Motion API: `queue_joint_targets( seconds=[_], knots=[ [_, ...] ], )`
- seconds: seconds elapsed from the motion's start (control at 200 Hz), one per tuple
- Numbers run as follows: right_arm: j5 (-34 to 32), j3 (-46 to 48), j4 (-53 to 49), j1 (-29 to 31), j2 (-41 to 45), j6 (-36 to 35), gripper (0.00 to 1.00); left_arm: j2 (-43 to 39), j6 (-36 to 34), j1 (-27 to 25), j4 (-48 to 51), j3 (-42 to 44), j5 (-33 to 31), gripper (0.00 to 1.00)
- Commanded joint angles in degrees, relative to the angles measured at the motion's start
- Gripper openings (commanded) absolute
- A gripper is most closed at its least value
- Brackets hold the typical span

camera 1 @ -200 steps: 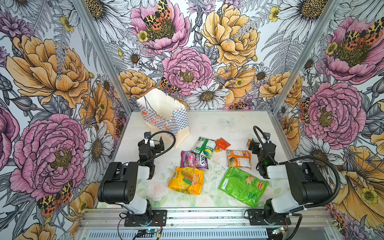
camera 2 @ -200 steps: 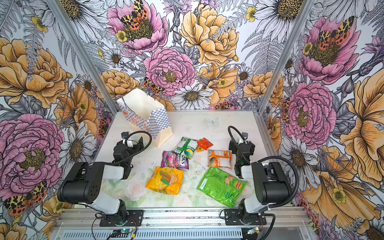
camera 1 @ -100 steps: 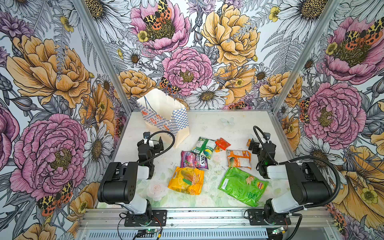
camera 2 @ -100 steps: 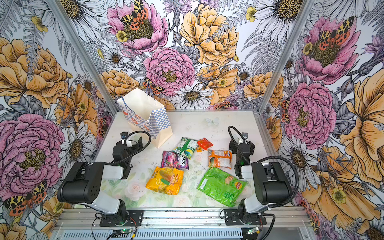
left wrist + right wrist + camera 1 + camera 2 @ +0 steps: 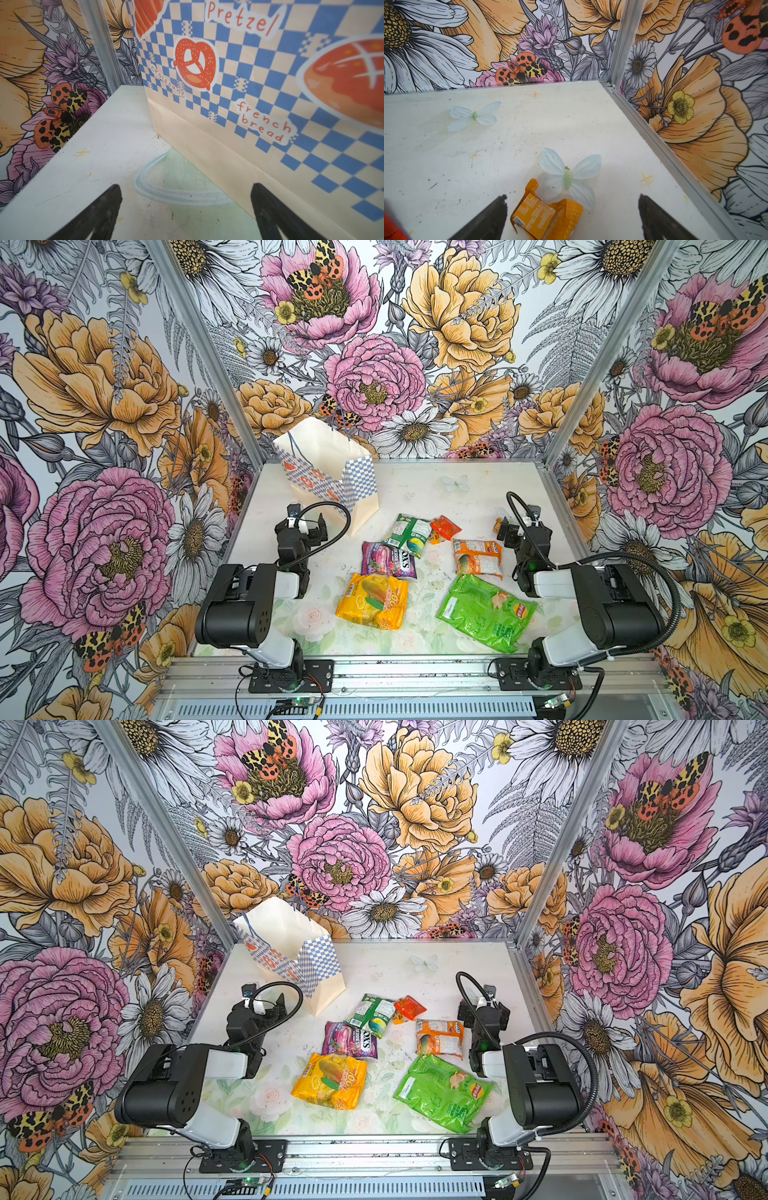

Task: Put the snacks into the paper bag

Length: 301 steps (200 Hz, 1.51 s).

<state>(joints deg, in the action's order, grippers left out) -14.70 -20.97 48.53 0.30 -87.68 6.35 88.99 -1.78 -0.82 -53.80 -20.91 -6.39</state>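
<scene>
The tall cream-white paper bag, with blue-and-white checkered panels, orange-red bakery motifs and thin blue cord handles, stood upright with its mouth open at the far left of the white tabletop. The left gripper sat low, just beside the bag's checkered left face. Its jaws were spread wide and held nothing. Whether a fingertip touched the paper could not be told.

All the snacks lay loose on the tabletop, outside the bag.
- **Middle of the table:** a green-white crinkly packet overlapped the far corner of a purple-pink packet. A small red sachet lay just right of the green-white one.
- **Further right:** an orange-white packet.
- **Near row:** a large yellow-orange bag lay just near of the purple-pink packet. A large bright green bag lay just near of the orange-white packet.

The right gripper hung at the right side with its jaws fully spread and gripped nothing. A folded orange sachet lay on the tabletop between its fingers, beside a pale butterfly print.
</scene>
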Motion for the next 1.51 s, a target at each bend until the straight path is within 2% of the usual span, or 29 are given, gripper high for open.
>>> queue_joint_targets(
  seconds=[0.0,0.07,0.195,0.285,0.425,0.485,0.54,0.6,0.651,0.736,0.861,0.951,1.001,1.051,1.091,1.151,1.246,1.411,1.501],
  knots=[
    [0.28,-1.26,0.65,0.06,0.23,-0.13,1.00,-0.14,1.09,0.47,-0.07,-0.74,-1.14,0.99],
    [-0.04,-1.06,0.95,0.35,0.32,-0.40,1.00,-0.23,-1.18,-1.87,-3.96,1.09,-3.20,0.99],
    [-1.03,1.42,5.26,2.81,1.23,-3.22,1.00,-0.89,-4.91,-5.50,-21.32,10.31,-5.17,0.99],
    [-3.16,4.32,9.65,3.32,2.70,-3.11,1.00,-4.12,-7.85,-8.57,-24.40,13.08,-9.08,0.99],
    [-4.16,4.37,1.83,4.74,10.92,-3.97,1.00,-16.04,-11.58,-14.31,-14.53,12.19,-16.52,0.99],
    [-3.72,3.74,-4.28,5.06,16.22,-3.35,1.00,-22.40,-6.47,-15.75,-6.40,10.04,-21.58,0.99],
    [-2.52,2.85,-9.75,5.10,21.38,-1.91,1.00,-29.77,-0.82,-16.44,7.74,6.27,-23.72,0.99],
    [-0.33,1.23,-16.35,5.20,26.71,0.33,1.00,-35.89,2.59,-16.49,26.22,-0.36,-19.76,0.99],
    [0.17,-0.81,-23.13,5.33,30.51,2.94,1.00,-38.70,5.28,-16.77,35.78,-4.85,-17.66,0.99],
    [-0.33,-6.05,-34.28,5.28,35.19,7.59,1.00,-42.76,11.82,-17.86,44.10,-9.02,-17.17,0.99],
    [-0.93,-13.65,-48.62,4.94,38.64,17.25,1.00,-47.75,25.33,-17.58,55.28,-13.88,-17.40,0.99],
    [9.99,-18.74,-56.04,2.82,40.01,18.50,1.00,-49.18,36.00,-14.81,65.75,-18.77,-12.21,0.99],
    [18.26,-19.85,-56.24,1.42,40.90,19.12,1.00,-49.85,43.14,-12.22,72.94,-21.67,-9.29,0.99],
    [22.28,-20.18,-56.01,0.41,42.12,21.76,1.00,-51.64,47.70,-8.43,77.03,-23.10,-4.82,0.99],
    [21.74,-19.67,-55.91,0.07,43.33,25.55,1.00,-53.64,47.77,-5.01,76.04,-21.82,0.99,0.99],
    [19.35,-18.20,-55.31,-0.40,45.17,30.41,1.00,-57.41,46.22,-0.15,69.12,-16.92,10.50,0.99],
    [21.28,-17.13,-54.08,-0.70,46.44,29.16,1.00,-60.80,45.17,5.45,61.34,-11.98,21.32,0.99],
    [21.99,-17.71,-56.87,-0.67,46.63,28.85,1.00,-56.17,40.22,5.37,73.37,-18.94,21.01,0.99],
    [21.23,-16.93,-56.95,-0.50,46.77,28.89,1.00,-52.51,41.10,2.04,76.03,-22.34,18.80,0.99]
  ],
)
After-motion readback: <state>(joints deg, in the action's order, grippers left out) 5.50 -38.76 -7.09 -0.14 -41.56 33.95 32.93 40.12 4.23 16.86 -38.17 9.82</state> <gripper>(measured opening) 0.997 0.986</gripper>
